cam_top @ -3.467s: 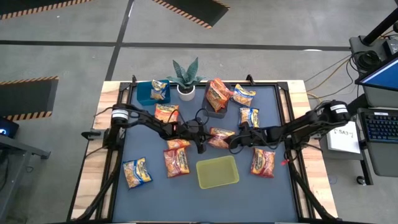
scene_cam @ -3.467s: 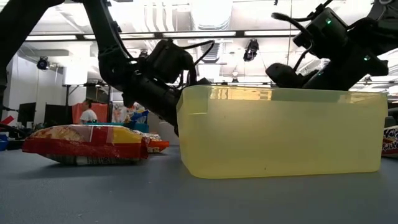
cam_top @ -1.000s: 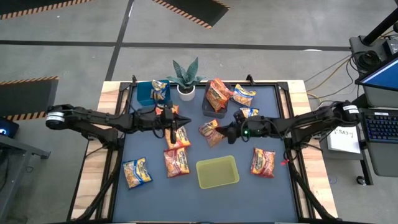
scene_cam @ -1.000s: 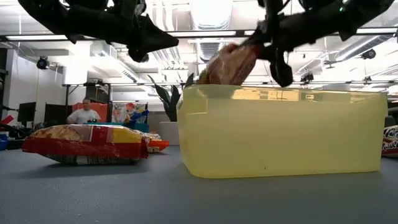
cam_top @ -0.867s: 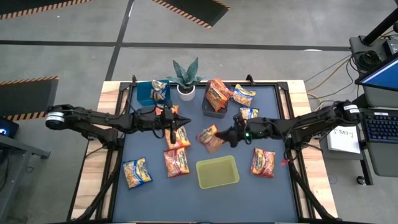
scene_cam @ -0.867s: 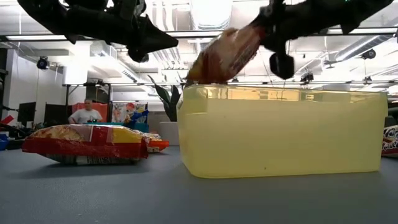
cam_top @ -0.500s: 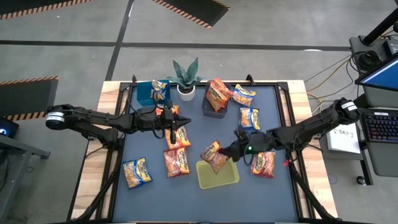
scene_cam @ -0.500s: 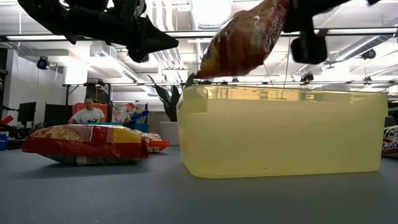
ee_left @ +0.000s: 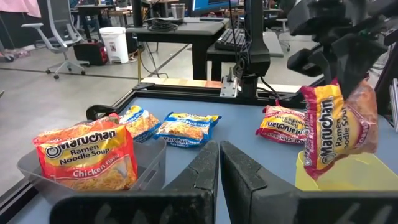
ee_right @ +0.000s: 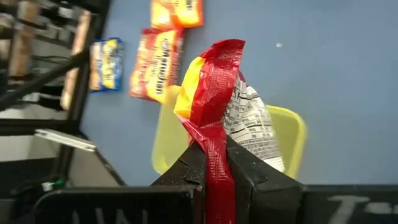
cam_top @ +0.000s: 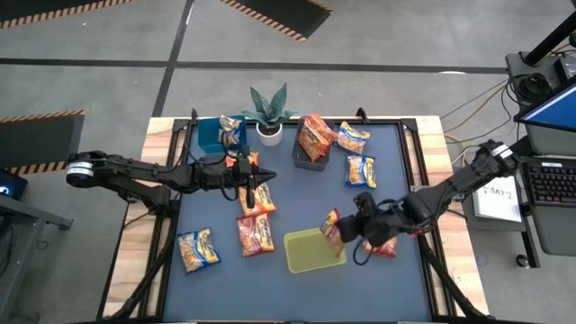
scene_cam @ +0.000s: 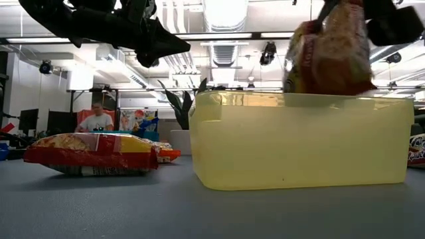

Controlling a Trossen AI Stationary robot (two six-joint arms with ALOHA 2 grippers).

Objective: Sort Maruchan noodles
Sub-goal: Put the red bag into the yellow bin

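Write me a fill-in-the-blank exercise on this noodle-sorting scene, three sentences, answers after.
1. The right gripper is shut on a red ramen packet above the ____ bin.
2. The left gripper is ____ and holds nothing.
3. The potted plant stands between the dark clear bin and the ____ bin.

Missing words: yellow-green; shut; blue

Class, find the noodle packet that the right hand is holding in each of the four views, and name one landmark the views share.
High: held packet, over the yellow-green bin.
Low: upper right, above the bin's rim.
Left wrist: right side.
Right wrist: centre, clamped.
Landmark: the bin.
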